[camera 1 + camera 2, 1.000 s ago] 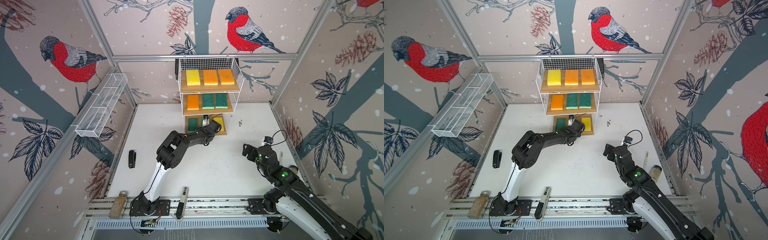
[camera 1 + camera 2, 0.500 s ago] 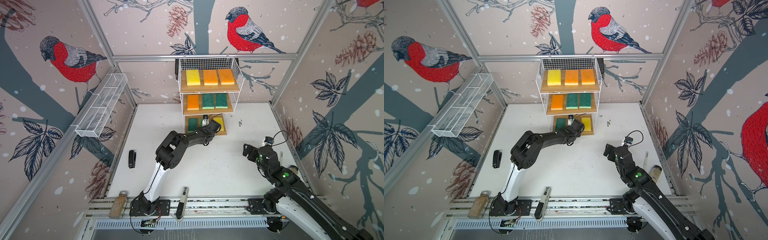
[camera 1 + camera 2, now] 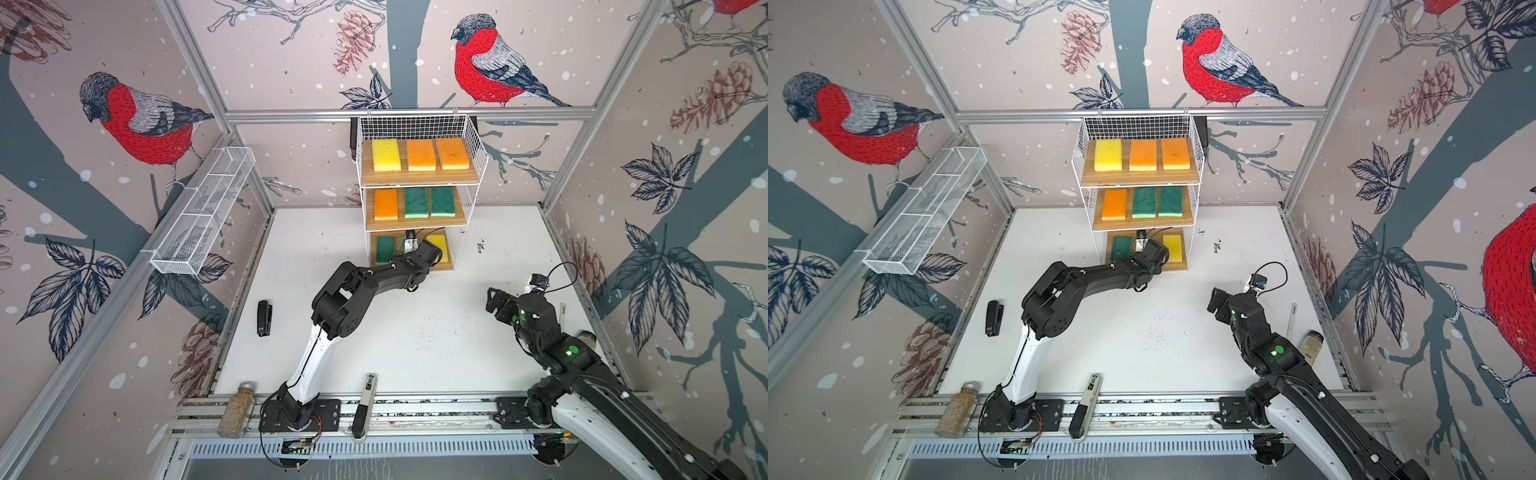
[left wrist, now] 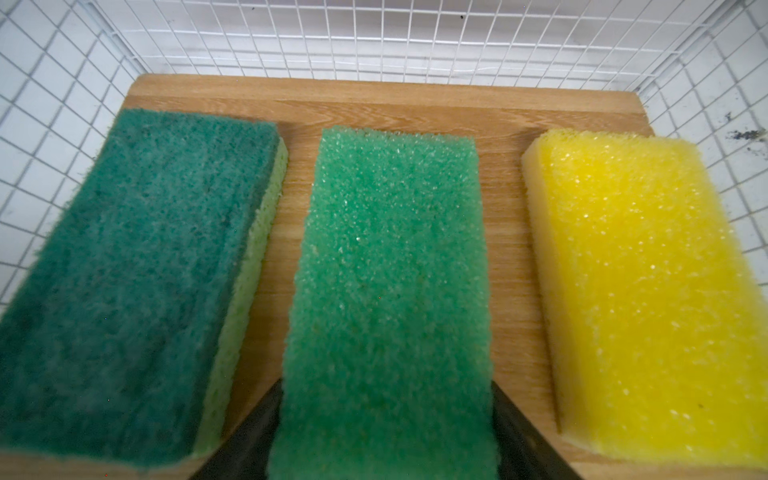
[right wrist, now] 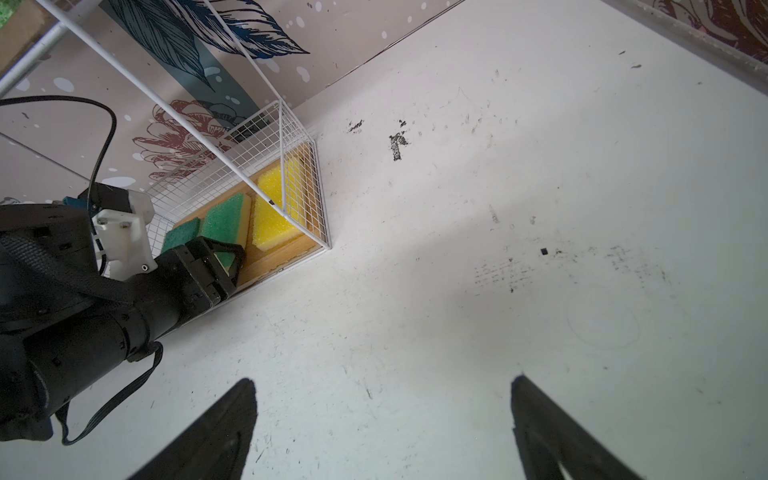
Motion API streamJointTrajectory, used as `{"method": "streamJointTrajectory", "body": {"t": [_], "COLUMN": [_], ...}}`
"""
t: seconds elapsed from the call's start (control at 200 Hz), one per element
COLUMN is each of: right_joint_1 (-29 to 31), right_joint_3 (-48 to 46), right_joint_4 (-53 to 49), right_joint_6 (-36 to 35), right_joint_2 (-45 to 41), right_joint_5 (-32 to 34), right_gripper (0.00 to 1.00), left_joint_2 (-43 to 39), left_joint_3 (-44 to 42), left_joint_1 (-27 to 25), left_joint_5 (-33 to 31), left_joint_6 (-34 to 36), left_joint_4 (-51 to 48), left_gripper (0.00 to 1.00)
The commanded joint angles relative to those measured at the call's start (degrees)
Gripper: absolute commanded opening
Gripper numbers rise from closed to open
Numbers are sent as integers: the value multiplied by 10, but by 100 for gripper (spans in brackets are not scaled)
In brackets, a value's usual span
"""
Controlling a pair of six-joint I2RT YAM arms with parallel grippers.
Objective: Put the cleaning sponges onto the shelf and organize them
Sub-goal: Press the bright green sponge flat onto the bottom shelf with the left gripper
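The left gripper (image 4: 386, 388) was in the bottom tier of the shelf (image 3: 419, 179), jaws clasping the near end of the light green sponge (image 4: 390, 257) — set between a dark green sponge (image 4: 137, 270) and a yellow sponge (image 4: 640, 291). This was likely the final placement; next it should let go and back straight out. The right gripper (image 5: 382, 380) hung wide open, empty.

No text, brand or number can be read anywhere. In both top views a small printed label sits on the far end of a black-and-grey bar (image 3: 365, 409) lying across the front rail, well in front of the shelf (image 3: 417, 179). Its characters are too blurred to make out. A pale ruler-like strip (image 3: 563, 309), right of the shelf, bears marks too small to read.
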Motion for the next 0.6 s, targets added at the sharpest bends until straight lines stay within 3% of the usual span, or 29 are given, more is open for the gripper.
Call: {"method": "streamJointTrajectory", "body": {"t": [0.0,0.595], "right_joint_1": [0,0], "right_joint_3": [-1,3], "right_joint_4": [-1,0], "right_joint_6": [2,0], "right_joint_2": [-1,-1], "right_joint_5": [-3,-3], "right_gripper": [95,95], "left_joint_2": [5,4], "left_joint_3": [5,3], "left_joint_1": [0,1], "left_joint_5": [-6,-4], "left_joint_6": [18,19], "left_joint_4": [0,-7], "left_gripper": [68,72]}}
